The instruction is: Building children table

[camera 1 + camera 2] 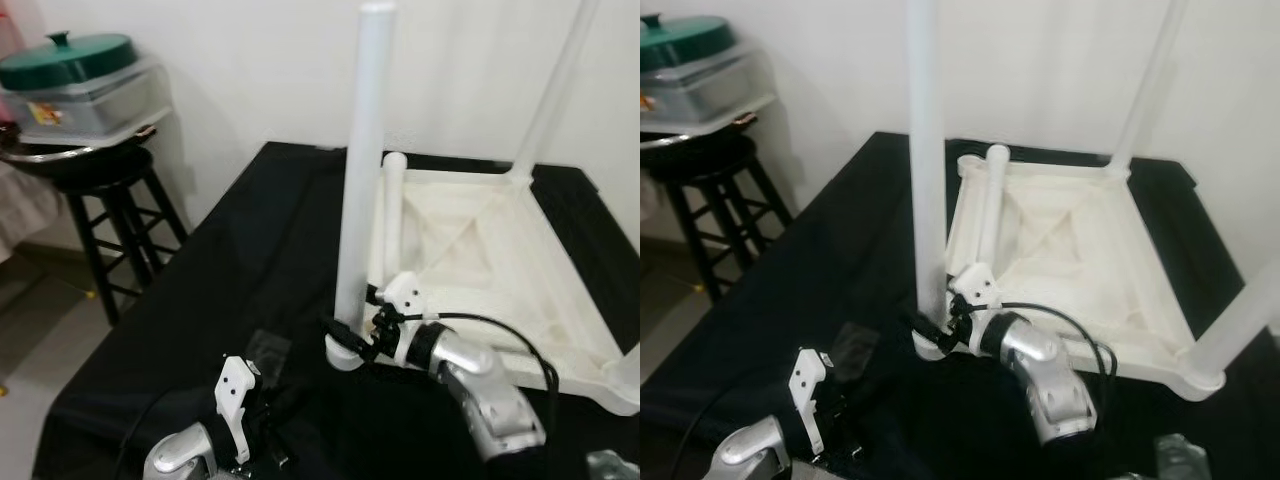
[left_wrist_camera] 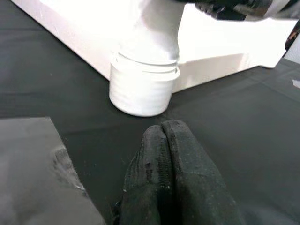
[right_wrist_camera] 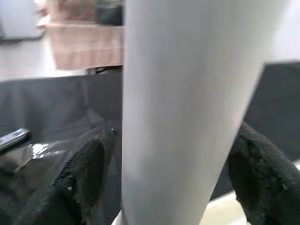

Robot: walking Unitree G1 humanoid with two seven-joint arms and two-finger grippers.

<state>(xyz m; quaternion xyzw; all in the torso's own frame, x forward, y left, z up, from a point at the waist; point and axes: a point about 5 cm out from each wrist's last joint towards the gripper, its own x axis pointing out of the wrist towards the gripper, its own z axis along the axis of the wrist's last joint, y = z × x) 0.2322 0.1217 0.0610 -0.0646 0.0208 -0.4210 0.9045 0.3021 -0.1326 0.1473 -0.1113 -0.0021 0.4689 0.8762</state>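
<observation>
Table lying upside down on the black counter; I am pinching one upright leg near its socket with my right gripper. Left gripper fingers pressed together. Plastic looks light, stiff, slippery.

Far leg and right-corner leg run out of frame, tops cut off. Held leg is a close blur in the right wrist view, between both fingers. Left arm cut off at bottom edge.
</observation>
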